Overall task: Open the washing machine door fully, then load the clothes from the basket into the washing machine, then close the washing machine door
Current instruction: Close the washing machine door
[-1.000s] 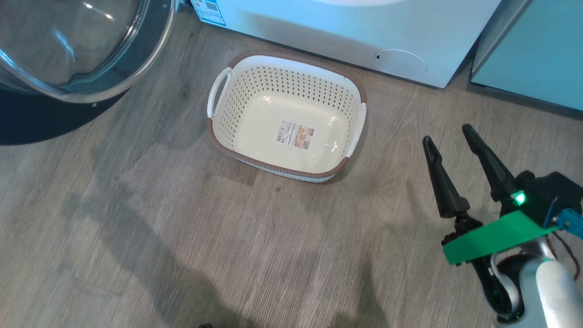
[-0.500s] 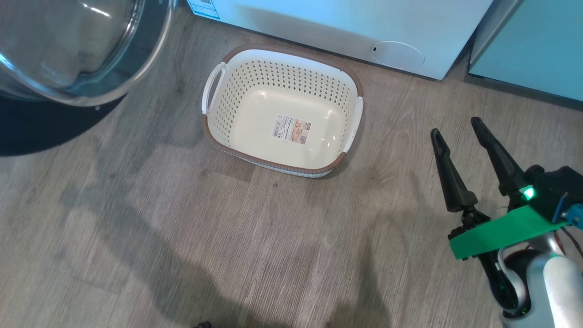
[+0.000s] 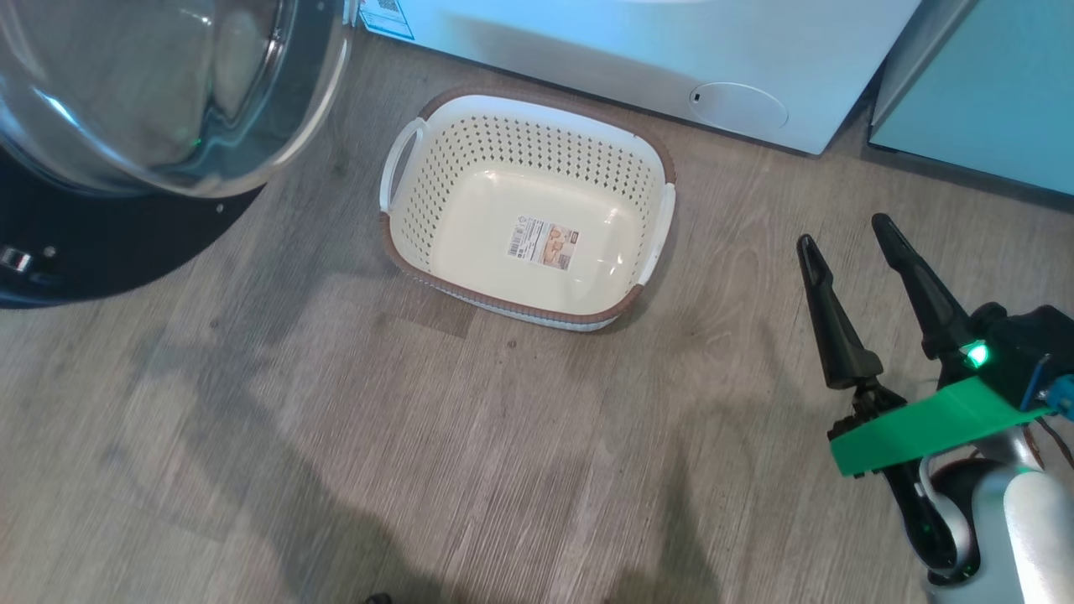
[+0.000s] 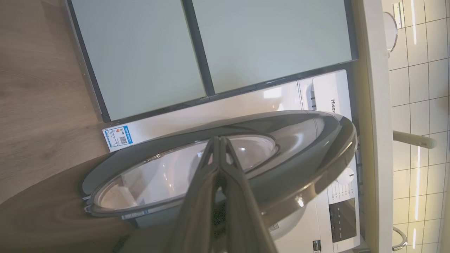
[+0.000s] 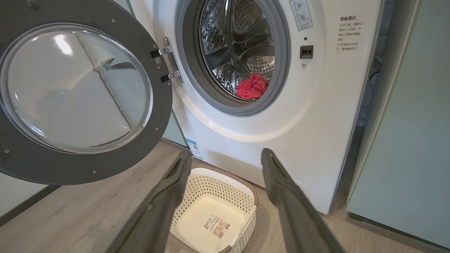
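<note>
"Two pincers to place. Where is the right pincer (image 3: pixel 842 231)?"

"Low at the right of the head view, above the wood floor (image 3: pixel 419 436) and well to the right of the basket (image 3: pixel 520 147). Its two long dark fingers stand spread wide, with nothing between them."

"And the left pincer (image 4: pixel 218 144)?"

"Its fingers are pressed together into a single point. In its wrist view they point at the washing machine door (image 4: pixel 299 140), over the edge of the bulging glass. Whether the tips touch the door I cannot tell."

"How does the door hang?"

"Swung open to the left on its metal hinge (image 5: pixel 168 65), a glossy black rim around clear glass. The mouth of the washing machine (image 3: pixel 629 59) is uncovered, with the grey seal (image 5: pixel 281 70) and the perforated steel drum (image 5: pixel 235 38) in plain sight."

"The clothes (image 5: pixel 251 86)?"

"A red bundle, low in the drum, just behind the seal's lower lip."

"The basket?"

"On the floor just in front of the washer, below the drum's mouth and to the right of the open door. Its cream base shows bare around a label (image 3: pixel 544 243). It has a brown rim, perforated walls and a white handle on the left and right sides."

"What else is close by?"

"A blue sticker (image 3: pixel 384 17) at the washer's lower left corner, a round flap (image 3: pixel 738 105) low on its front toward the right, and a pale teal cabinet (image 3: pixel 982 92) just right of the machine."
</note>
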